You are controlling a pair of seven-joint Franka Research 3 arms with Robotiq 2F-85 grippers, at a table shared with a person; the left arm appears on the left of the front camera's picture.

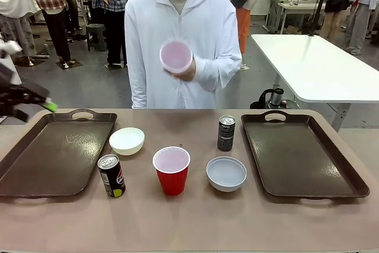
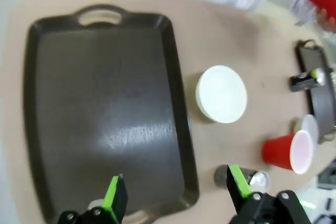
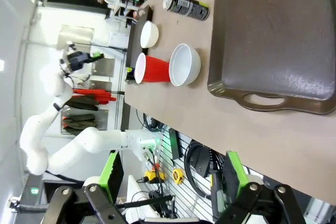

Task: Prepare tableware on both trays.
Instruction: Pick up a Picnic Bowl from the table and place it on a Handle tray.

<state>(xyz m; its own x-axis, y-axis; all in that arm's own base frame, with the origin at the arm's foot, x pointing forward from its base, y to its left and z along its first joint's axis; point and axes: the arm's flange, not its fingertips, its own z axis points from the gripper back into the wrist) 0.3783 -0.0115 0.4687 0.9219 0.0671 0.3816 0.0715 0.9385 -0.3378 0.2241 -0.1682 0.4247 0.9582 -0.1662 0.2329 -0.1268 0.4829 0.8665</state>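
Two dark brown trays lie bare: the left tray (image 1: 53,152) (image 2: 105,103) and the right tray (image 1: 302,155) (image 3: 278,35). Between them stand a white bowl (image 1: 127,140) (image 2: 221,94), a red cup (image 1: 172,170) (image 3: 155,69), a second bowl (image 1: 226,173) (image 3: 185,65) and two dark cans (image 1: 111,175) (image 1: 226,133). The person holds another red cup (image 1: 176,56) at chest height. My left gripper (image 1: 32,103) (image 2: 176,192) hovers open above the left tray. My right gripper (image 3: 170,174) is open beyond the right tray's handle end, off the table edge.
A white table (image 1: 320,66) stands behind on the right. The person stands at the far edge, mid-table. Bare tabletop (image 1: 189,223) runs along the near side.
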